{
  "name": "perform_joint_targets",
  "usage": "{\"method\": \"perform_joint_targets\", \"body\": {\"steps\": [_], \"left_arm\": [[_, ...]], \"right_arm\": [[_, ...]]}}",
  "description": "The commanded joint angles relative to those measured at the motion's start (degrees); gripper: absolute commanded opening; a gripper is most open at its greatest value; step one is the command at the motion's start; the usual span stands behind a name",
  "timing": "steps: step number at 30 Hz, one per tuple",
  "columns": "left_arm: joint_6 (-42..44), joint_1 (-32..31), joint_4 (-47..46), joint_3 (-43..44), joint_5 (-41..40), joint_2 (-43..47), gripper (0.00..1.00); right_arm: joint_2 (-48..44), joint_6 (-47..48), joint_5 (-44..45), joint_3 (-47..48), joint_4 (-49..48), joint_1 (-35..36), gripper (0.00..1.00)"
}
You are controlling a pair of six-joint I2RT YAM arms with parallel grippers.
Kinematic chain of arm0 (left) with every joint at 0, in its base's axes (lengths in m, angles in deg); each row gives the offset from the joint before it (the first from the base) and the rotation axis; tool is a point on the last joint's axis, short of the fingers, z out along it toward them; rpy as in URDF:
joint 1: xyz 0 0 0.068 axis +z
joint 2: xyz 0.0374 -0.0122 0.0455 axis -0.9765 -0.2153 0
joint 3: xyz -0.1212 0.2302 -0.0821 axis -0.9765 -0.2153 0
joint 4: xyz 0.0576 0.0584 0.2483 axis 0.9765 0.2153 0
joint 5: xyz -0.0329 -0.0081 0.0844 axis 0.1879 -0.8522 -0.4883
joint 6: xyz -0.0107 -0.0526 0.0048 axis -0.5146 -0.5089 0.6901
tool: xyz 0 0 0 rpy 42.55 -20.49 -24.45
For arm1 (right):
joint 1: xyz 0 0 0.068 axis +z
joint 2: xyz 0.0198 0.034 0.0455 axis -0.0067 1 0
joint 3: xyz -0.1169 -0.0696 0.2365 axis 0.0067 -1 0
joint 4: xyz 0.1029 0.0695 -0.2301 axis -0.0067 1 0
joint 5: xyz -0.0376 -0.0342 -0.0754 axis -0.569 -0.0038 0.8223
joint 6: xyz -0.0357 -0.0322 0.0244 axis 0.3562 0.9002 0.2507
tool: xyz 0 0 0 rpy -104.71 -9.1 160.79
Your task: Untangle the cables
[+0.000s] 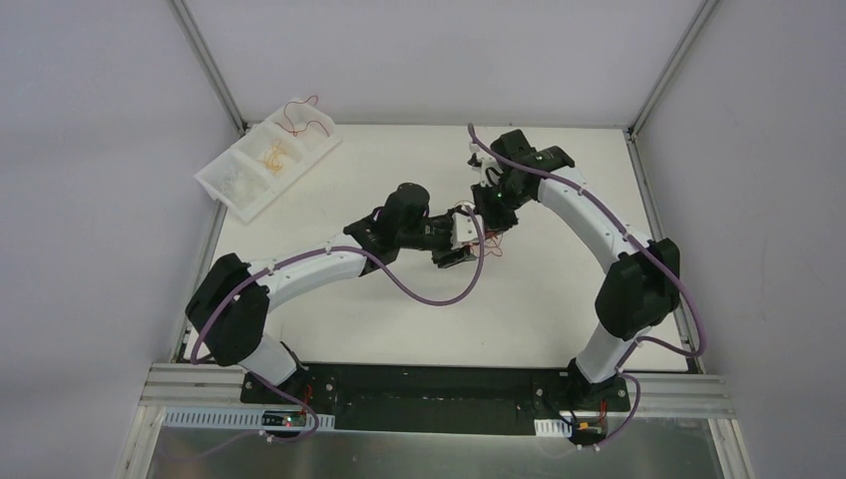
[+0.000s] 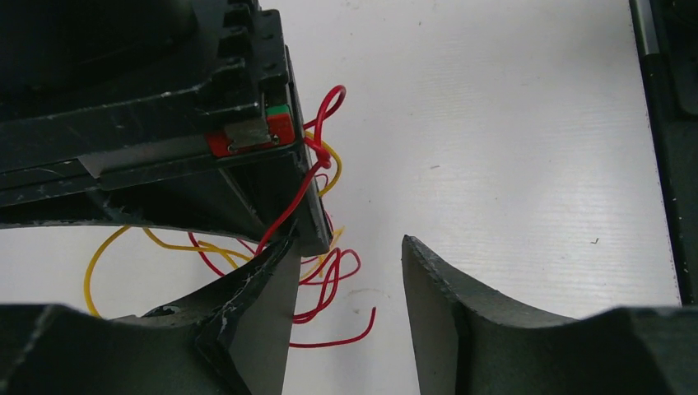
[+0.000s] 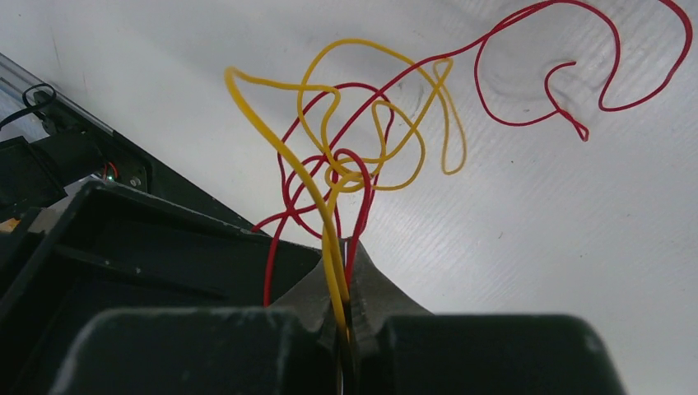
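Note:
The cables are a small tangle of thin red and yellow wires (image 3: 354, 156) lying partly on the white table. My right gripper (image 3: 346, 255) is shut on a yellow and a red strand and holds the tangle up. In the left wrist view the red loops (image 2: 329, 276) and a yellow strand (image 2: 107, 247) hang under the right gripper's black body (image 2: 165, 140). My left gripper (image 2: 350, 276) is open, and its left finger (image 2: 263, 313) touches the red loops. From above, the two grippers meet mid-table, left (image 1: 461, 246) and right (image 1: 486, 215), with the wires (image 1: 491, 242) between them.
A white compartment tray (image 1: 221, 178) sits at the back left corner, holding a red wire (image 1: 299, 115) and a yellow wire (image 1: 274, 155). Purple arm cables (image 1: 439, 294) loop over the table. Metal frame posts stand at both back corners.

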Motion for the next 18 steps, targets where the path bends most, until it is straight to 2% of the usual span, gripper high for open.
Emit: {"method": "perform_joint_targets", "body": {"steps": [1, 8, 18], "left_arm": [[2.9, -0.7, -3.5, 1.1, -2.3, 0.7, 0.5], [4.3, -0.7, 8.0, 3.3, 5.9, 7.3, 0.54], [5.3, -0.7, 7.9, 6.9, 4.0, 3.5, 0.53]], "right_arm": [[-3.9, -0.3, -0.2, -1.6, 0.5, 0.4, 0.0], [-6.6, -0.4, 0.3, -4.8, 0.5, 0.1, 0.0], [-7.9, 0.0, -2.4, -6.7, 0.1, 0.3, 0.0]]}}
